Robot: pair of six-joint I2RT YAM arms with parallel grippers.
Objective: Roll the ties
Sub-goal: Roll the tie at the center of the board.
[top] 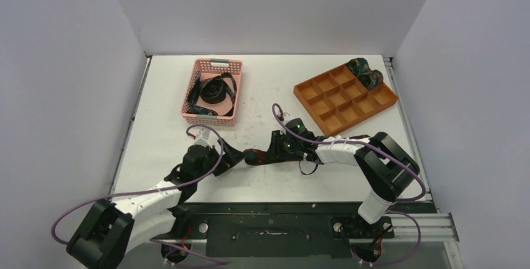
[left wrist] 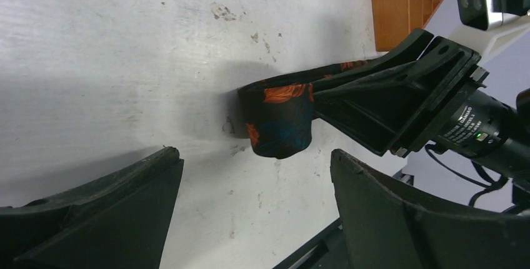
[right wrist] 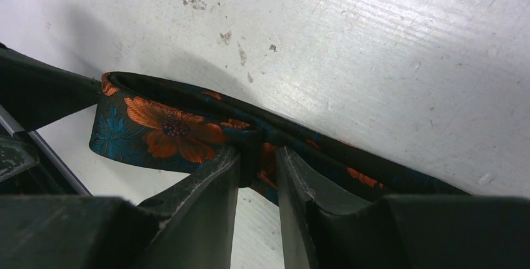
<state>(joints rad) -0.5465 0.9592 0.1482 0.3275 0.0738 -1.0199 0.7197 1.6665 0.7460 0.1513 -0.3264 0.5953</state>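
Pinching the tie (right wrist: 169,131) behind its loop, right hand (right wrist: 257,156); left hand (left wrist: 256,155) wide nearby.

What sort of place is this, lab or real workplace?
Probably a lab test cell: a white table boxed in by blank panels, left arm and right arm bolted at its near edge, plus a pink basket and orange tray.

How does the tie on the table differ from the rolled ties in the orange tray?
The tie on the table is a strip, one end folded into a loop, pinched by the right end effector; the rolled ties are compact cylinders in far-corner compartments of the orange tray. The tie on the table shows orange flowers; the rolled ties, blue-green swirls. Both are dark patterned fabric.
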